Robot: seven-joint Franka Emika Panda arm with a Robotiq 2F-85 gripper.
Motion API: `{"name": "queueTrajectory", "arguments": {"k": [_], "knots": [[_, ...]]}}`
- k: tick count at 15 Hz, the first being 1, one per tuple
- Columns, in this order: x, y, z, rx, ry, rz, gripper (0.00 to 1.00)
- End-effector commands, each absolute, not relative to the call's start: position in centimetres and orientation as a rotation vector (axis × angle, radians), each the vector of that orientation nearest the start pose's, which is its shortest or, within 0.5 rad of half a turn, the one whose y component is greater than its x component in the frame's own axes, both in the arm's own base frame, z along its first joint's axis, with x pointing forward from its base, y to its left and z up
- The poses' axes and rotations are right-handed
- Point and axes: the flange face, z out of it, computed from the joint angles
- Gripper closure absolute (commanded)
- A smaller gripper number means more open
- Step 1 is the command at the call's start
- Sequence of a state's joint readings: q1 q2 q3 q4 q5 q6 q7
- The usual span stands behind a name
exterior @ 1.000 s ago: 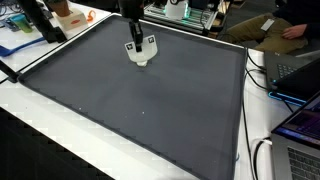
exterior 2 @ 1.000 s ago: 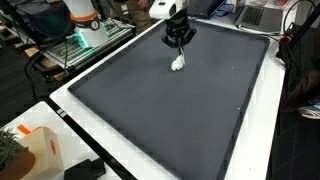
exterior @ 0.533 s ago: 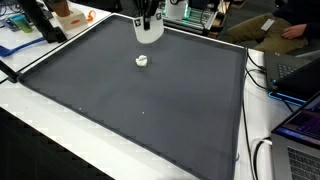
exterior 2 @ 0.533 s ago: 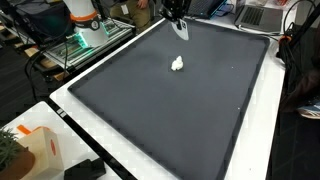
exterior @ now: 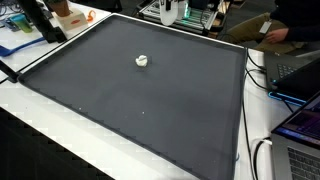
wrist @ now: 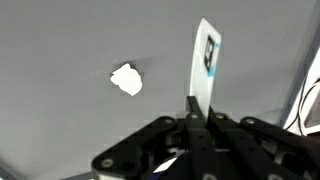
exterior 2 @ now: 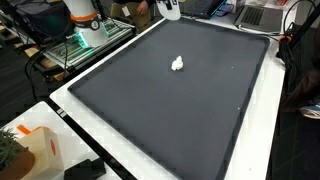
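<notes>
High over the dark mat (exterior: 150, 110), we see our gripper (wrist: 192, 104) pinched fully together on the upper end of a thin white card (wrist: 205, 62) with blue-black print. Well below it, a small white crumpled lump (wrist: 126, 79) lies on the mat, apart from the fingers.

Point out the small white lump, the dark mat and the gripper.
white lump (exterior: 143, 61), in an exterior view, on its middle.
dark mat (exterior 2: 150, 110), in an exterior view, on a bare central part.
gripper (wrist: 193, 106), in the wrist view, where its shut fingertips meet.
</notes>
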State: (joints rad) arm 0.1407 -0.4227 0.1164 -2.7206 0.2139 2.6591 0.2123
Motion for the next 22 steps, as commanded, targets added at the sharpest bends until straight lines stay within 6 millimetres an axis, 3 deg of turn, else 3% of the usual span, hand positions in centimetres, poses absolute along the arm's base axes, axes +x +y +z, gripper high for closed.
{"name": "queueTrajectory", "arguments": {"k": [1, 6, 11, 13, 14, 16, 19, 22], "knots": [[39.4, 9.5, 39.3, -2.931, 0.183, -0.496, 0.96], [39.0, 9.5, 39.2, -2.943, 0.179, -0.470, 0.99], [35.3, 12.1, 39.0, -2.797, -0.060, -0.267, 0.99], [34.4, 12.4, 39.0, -2.767, -0.069, -0.180, 0.99], [34.8, 12.3, 39.4, -2.737, -0.058, -0.155, 0.71], [35.4, 10.4, 39.5, -2.756, 0.009, -0.163, 0.66], [36.5, 8.5, 40.3, -2.889, 0.135, -0.330, 0.43], [36.9, 9.2, 40.7, -3.013, 0.131, -0.473, 0.19]]}}
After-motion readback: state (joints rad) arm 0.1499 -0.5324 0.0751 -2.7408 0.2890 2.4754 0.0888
